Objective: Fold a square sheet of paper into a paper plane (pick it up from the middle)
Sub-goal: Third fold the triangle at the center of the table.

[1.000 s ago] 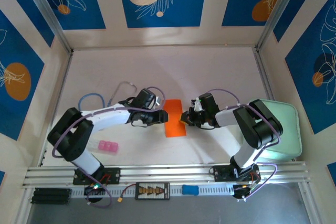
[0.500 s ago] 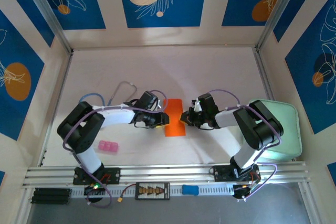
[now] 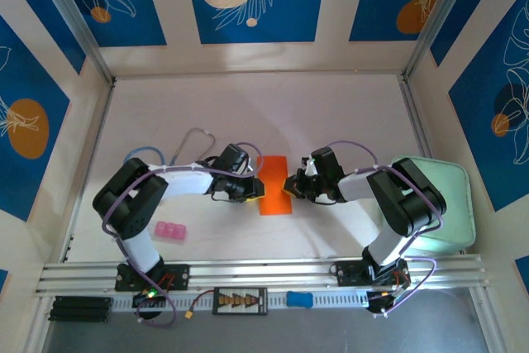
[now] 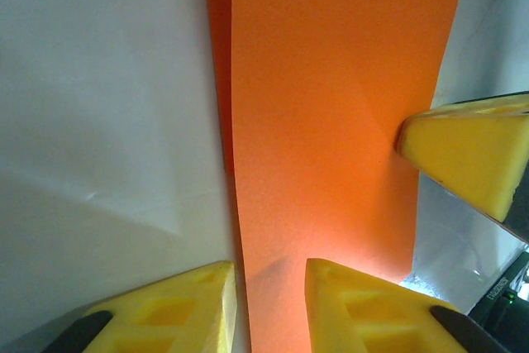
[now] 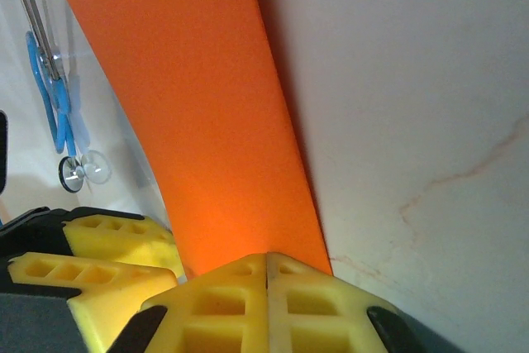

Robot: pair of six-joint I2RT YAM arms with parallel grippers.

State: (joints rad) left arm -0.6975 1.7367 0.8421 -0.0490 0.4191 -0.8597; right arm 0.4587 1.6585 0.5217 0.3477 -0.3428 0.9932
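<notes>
Square sheet of paper (image 3: 274, 185): lies as a narrow folded strip at the middle of the table (image 3: 331, 113), well apart from every edge, flanked by both claws; left gripper (image 4: 269, 274): narrowly parted, straddles the strip's left edge without clamping; right gripper (image 5: 266, 266): jaws pressed together, seemingly pinching the opposite edge; looks like mid-fold, layers stacked lengthwise, no pointed nose yet; next calls for closing the left jaws, then turning one layer over while pinning the rest flat.

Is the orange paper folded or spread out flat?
Folded. The orange paper is a narrow rectangle, not a square, and the left wrist view shows a second layer's edge along one side.
</notes>
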